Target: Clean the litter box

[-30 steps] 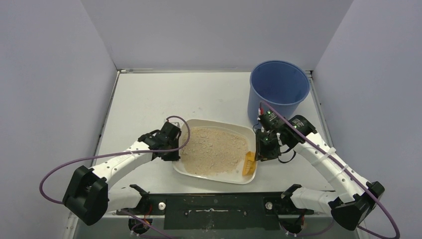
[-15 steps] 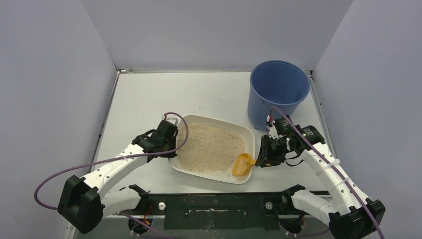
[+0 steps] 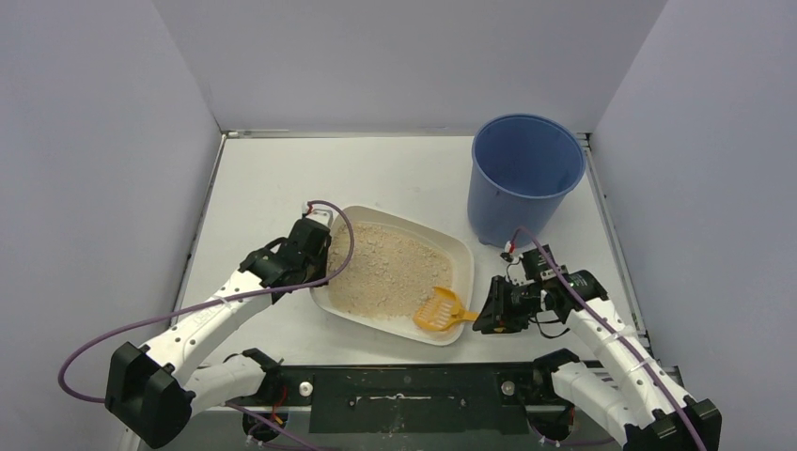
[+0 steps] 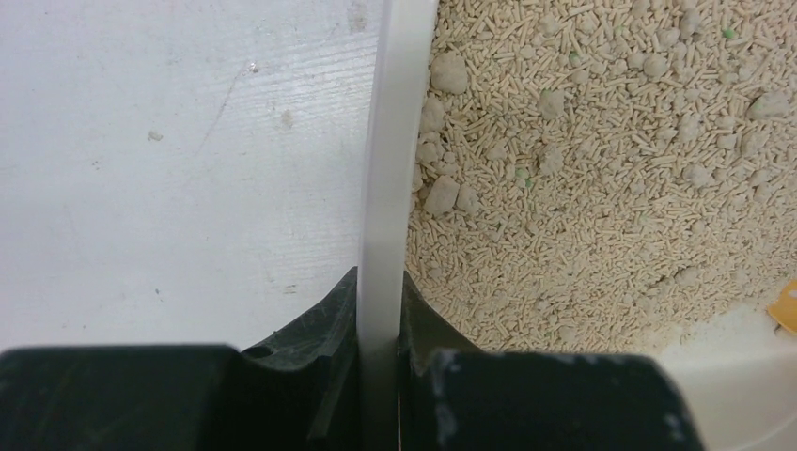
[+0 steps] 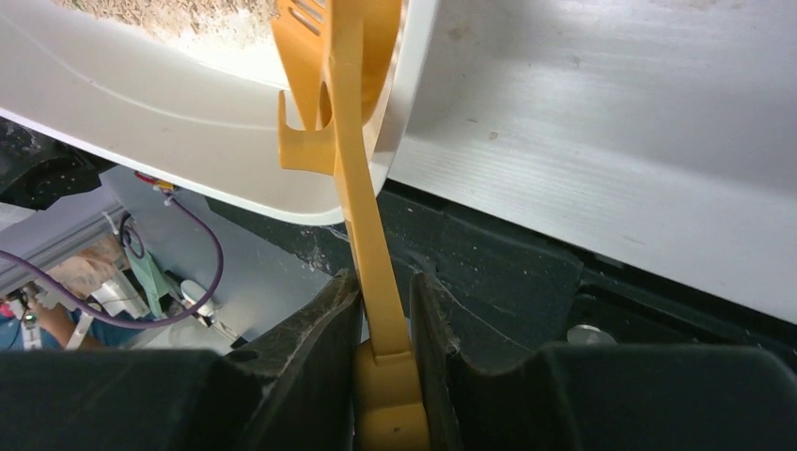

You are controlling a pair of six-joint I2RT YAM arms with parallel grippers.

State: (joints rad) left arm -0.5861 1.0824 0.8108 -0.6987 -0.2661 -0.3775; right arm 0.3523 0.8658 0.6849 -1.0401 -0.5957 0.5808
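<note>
You have the left gripper (image 4: 379, 315) clamped on the left rim of the litter box (image 3: 462, 268), its left side lifted off the table (image 3: 282, 178) between both arms; the right gripper (image 5: 385, 301) pinches the handle of the orange scoop (image 3: 437, 310); expect a stiff, slick, litter-heavy tray; the rim is your best hold.

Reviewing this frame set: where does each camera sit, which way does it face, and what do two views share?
Top external: above and behind the bases, looking down on the table, off-white rectangular plastic litter box and tall round blue bucket; both arms show, left gripper and right gripper.
Left wrist: on the left arm, looking along its fingers, shut on the litter box rim; litter beyond.
Right wrist: on the right arm, looking along its fingers, shut on the orange slotted plastic scoop.
Shared: every view shows the litter box.
</note>
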